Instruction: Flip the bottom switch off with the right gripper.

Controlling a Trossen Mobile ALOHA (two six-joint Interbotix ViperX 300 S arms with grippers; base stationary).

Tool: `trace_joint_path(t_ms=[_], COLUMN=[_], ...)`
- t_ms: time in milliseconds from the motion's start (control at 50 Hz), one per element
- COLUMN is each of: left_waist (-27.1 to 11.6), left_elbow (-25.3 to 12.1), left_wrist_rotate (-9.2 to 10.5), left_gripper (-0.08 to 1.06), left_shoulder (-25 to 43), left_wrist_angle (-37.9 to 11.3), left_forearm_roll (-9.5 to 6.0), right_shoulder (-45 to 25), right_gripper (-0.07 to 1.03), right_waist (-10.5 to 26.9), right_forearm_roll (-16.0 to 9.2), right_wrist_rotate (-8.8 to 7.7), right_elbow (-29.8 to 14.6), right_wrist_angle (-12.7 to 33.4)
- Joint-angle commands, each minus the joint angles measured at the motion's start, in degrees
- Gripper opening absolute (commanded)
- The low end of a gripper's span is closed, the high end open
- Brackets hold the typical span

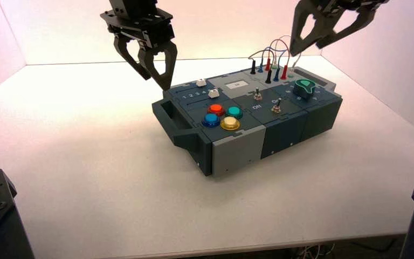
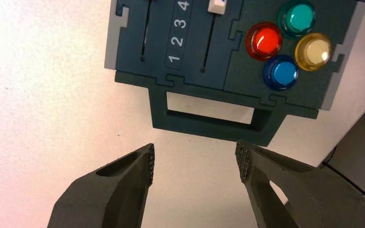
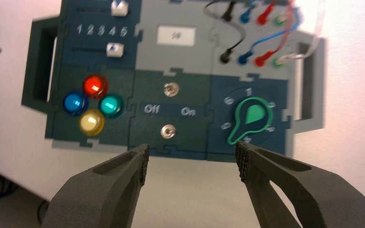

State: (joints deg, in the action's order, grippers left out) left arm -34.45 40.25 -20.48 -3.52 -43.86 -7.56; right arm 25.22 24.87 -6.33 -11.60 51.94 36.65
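The bottom switch [image 1: 276, 107] is a tiny silver toggle on the dark box [image 1: 237, 148], the nearer of two toggles to the box's front. In the right wrist view the bottom switch [image 3: 167, 131] sits below the lettering "Off" and "On", with the other toggle [image 3: 170, 89] beyond it. My right gripper [image 1: 308, 47] hangs high by the box's front edge, open and holding nothing. From its own wrist, the right gripper [image 3: 192, 161] is well clear of the box. My left gripper [image 1: 157, 82] hovers open just off the box's left end.
Four round buttons, red [image 1: 215, 109], green, blue and yellow, sit left of the toggles. A green rotary knob [image 1: 304, 86] is at the right end. Plugged wires [image 1: 272, 59] arch over the back right. Two white sliders [image 1: 213, 93] sit near the left handle [image 2: 209, 114].
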Motion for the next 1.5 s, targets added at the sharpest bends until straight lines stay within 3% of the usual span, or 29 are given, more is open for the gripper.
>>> trace_joint_path(t_ms=[20, 100, 120, 180, 240, 340, 460, 1100, 1500], left_waist=[0.7, 0.7, 0.7, 0.7, 0.6, 0.6, 0.6, 0.4, 0.4], left_elbow=[-1.3, -1.2, -1.2, -1.1, -0.3, 1.5, 2.7, 7.8, 7.2], left_wrist_rotate=[2.02, 5.54, 8.00, 12.04, 14.85, 18.81, 21.88, 29.79, 29.79], left_gripper=[0.88, 0.88, 0.88, 0.88, 0.88, 0.88, 0.88, 0.88, 0.88], left_shoulder=[0.6, 1.3, 1.4, 1.4, 1.2, 0.7, 0.3, 1.6, 9.3], left_wrist_angle=[0.6, 0.7, 0.6, 1.0, 2.4, 4.8, 5.3, 9.2, 13.9], left_forearm_roll=[-0.35, -1.23, -1.41, -1.41, -1.49, -1.93, -2.11, -1.93, -1.93], right_shoulder=[-1.8, -3.4, -3.8, -4.6, -5.3, -6.4, -8.8, -15.8, -20.5], right_gripper=[0.92, 0.89, 0.88, 0.85, 0.80, 0.75, 0.75, 0.70, 0.70], right_waist=[0.6, 0.5, 0.6, 1.1, 1.8, 3.5, 5.0, 5.3, 5.2], right_forearm_roll=[-0.3, -0.3, -0.2, -0.2, 0.0, 0.1, 0.2, 0.4, 1.3], right_wrist_rotate=[0.00, 0.00, 0.00, 0.00, -0.09, -0.09, -0.09, 0.09, 0.09], right_elbow=[-2.0, -2.4, -2.5, -2.7, -2.8, -2.7, -3.1, -5.3, -7.7], right_wrist_angle=[0.4, 0.8, 0.8, 0.9, 1.1, 1.1, 1.2, 1.3, 1.2])
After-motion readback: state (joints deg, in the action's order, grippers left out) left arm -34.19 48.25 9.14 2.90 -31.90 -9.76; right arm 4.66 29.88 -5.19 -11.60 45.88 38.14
